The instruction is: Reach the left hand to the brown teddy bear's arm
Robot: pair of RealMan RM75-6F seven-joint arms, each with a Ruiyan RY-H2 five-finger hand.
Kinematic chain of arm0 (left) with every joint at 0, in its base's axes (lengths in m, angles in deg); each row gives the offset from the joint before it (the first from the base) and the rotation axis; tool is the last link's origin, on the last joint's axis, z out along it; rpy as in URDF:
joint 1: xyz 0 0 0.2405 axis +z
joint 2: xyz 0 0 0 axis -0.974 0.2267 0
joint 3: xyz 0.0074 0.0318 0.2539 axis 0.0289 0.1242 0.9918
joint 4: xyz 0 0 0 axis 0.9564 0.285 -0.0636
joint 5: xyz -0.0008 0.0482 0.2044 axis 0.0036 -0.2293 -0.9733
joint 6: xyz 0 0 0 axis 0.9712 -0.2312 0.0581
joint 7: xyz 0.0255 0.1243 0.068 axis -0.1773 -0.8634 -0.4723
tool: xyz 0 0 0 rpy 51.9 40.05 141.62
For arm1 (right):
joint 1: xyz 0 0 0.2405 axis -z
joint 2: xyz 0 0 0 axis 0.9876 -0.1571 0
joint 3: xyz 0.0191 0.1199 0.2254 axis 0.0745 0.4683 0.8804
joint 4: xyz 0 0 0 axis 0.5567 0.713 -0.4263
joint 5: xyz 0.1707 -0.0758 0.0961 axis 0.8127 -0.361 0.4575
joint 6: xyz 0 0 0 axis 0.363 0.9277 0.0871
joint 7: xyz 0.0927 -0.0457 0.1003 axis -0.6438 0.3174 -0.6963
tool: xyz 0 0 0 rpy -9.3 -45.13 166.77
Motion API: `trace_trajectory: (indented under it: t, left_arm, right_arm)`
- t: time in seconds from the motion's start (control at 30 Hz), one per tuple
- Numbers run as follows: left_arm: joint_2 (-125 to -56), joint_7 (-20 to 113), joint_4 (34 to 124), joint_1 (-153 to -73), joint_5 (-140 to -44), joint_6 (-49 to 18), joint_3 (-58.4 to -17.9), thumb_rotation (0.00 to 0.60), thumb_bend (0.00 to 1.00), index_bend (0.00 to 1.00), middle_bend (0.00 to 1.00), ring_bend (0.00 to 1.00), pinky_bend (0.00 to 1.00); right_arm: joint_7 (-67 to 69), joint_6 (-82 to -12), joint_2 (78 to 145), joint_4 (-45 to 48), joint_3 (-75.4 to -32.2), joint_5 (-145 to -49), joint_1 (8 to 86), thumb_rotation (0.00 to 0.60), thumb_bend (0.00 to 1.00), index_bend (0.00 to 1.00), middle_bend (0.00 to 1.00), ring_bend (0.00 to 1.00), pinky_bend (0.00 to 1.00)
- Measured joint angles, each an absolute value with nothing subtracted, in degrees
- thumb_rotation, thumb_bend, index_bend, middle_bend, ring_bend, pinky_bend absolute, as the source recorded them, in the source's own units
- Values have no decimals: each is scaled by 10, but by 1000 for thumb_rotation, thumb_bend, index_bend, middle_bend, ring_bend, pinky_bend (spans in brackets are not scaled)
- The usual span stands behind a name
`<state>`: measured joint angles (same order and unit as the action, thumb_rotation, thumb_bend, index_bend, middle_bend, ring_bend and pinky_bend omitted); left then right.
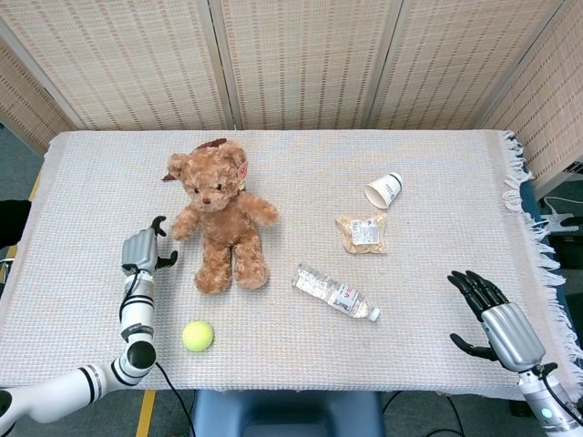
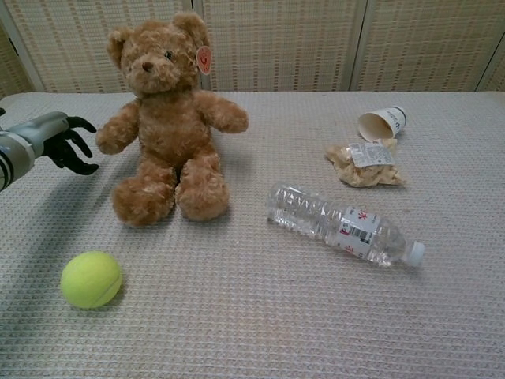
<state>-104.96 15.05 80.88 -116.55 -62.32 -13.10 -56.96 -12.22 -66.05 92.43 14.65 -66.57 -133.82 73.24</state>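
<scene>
The brown teddy bear (image 1: pixel 221 215) (image 2: pixel 167 124) sits upright at the table's left, a round red tag by its ear. Its nearer arm (image 1: pixel 185 223) (image 2: pixel 117 131) hangs out to the left. My left hand (image 1: pixel 144 248) (image 2: pixel 55 142) hovers open just left of that arm, black fingers spread toward it, a small gap between them. My right hand (image 1: pixel 499 319) stays open above the table's front right corner, holding nothing; the chest view does not show it.
A yellow tennis ball (image 1: pixel 198 336) (image 2: pixel 91 279) lies in front of the bear. A clear plastic bottle (image 1: pixel 335 292) (image 2: pixel 344 224) lies on its side mid-table. A snack packet (image 1: pixel 362 232) and a tipped paper cup (image 1: pixel 384 189) lie further right. Woven screens stand behind the table.
</scene>
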Motion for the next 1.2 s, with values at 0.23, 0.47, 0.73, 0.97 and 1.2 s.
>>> trace_trajectory:
  t: [0.23,0.47,0.73,0.97,1.2]
  left_arm:
    - [-1054,141,826,-1186,-596,-156,-586,600,333,184,315,289,354]
    - [-1051,132,851,-1190,-575,-167,-586,600,334,184,302,289,354]
    - [-1045,113,885,-1208,-522,-178,-597,600,337,188,307,297,353]
    - [-1050,102,883,-1232,-480,-189,-610,600,337,204,327,311,354]
    - [-1066,114,861,-1244,-481,-210,-613,600,336,271,394,371,364]
  right_arm:
    - [-127,-663,923,145,-669,-1339,730,600,116,29,40,0,122]
    - [-131,-671,923,144,-670,-1340,730,600,116,30,40,0,122]
    - [-139,-676,924,140,-673,-1342,729,600,117,36,40,0,122]
    - [-140,-674,924,140,-675,-1341,726,600,117,36,39,0,122]
    - [-140,-674,926,139,-676,-1340,725,600,116,37,39,0,122]
